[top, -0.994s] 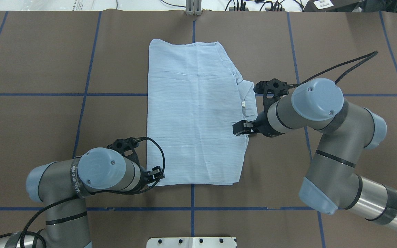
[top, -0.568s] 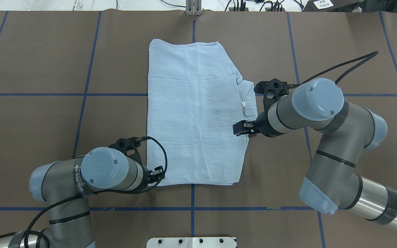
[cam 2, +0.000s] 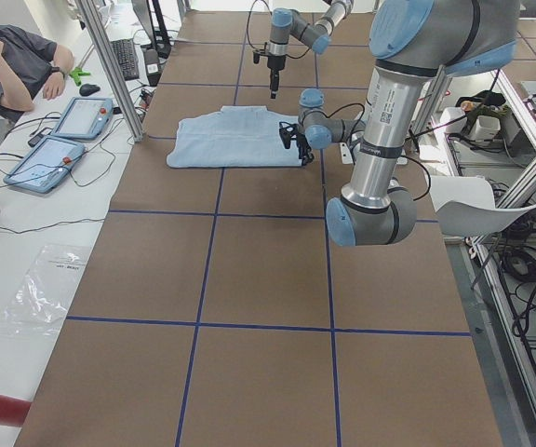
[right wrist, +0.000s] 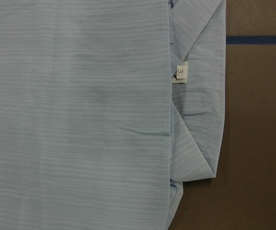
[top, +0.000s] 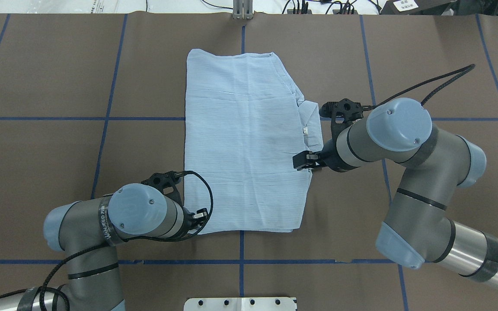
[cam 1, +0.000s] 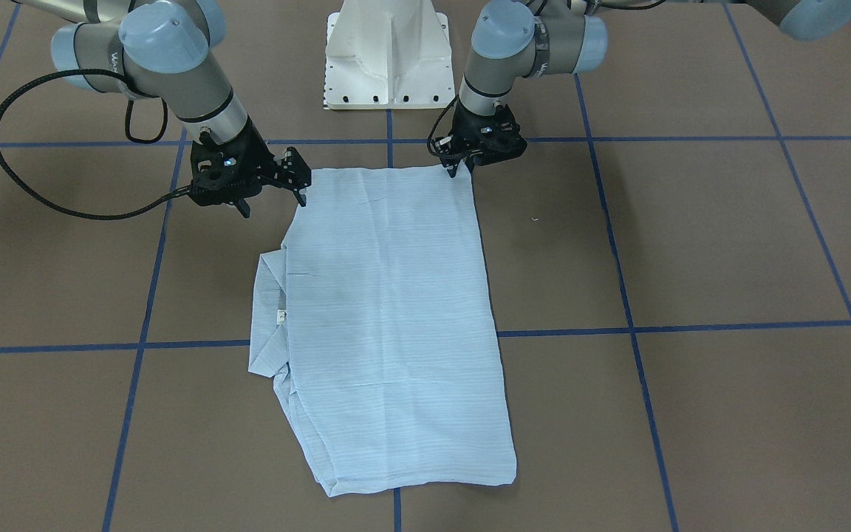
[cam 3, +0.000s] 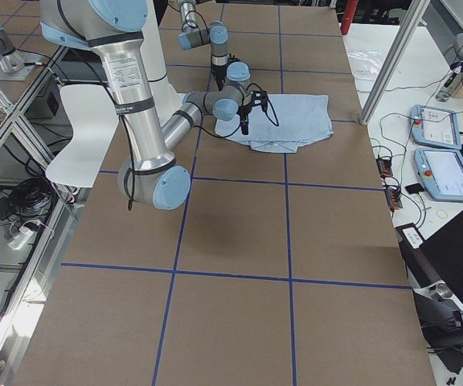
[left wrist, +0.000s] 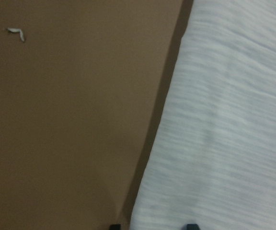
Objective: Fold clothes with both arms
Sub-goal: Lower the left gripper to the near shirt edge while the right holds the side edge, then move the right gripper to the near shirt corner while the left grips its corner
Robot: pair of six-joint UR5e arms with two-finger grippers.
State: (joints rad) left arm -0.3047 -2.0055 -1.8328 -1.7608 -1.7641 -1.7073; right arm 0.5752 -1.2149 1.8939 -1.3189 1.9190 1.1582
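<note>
The pale-blue striped shirt (top: 244, 147) lies folded in a long rectangle mid-table, its collar (top: 311, 125) sticking out on the robot's right side. My left gripper (top: 201, 214) (cam 1: 461, 168) points down at the shirt's near left corner. In the left wrist view its fingertips (left wrist: 114, 226) stand apart on either side of the cloth edge (left wrist: 157, 158), so it is open. My right gripper (cam 1: 274, 205) (top: 303, 162) hovers open, fingers widely spread, at the shirt's right edge just nearer the robot than the collar. The right wrist view shows the collar and a size tag (right wrist: 180, 72).
The white pedestal base (cam 1: 387, 52) stands at the table's near edge. Blue tape lines (cam 1: 691, 325) grid the brown table top. A small white speck (cam 1: 534, 219) lies on the table. A seated person (cam 2: 7, 65) and control tablets (cam 2: 63, 140) are beyond the far edge.
My left arm has shifted slightly right and its gripper has edged slightly over the shirt's near left corner. The right arm and the shirt have not moved.
</note>
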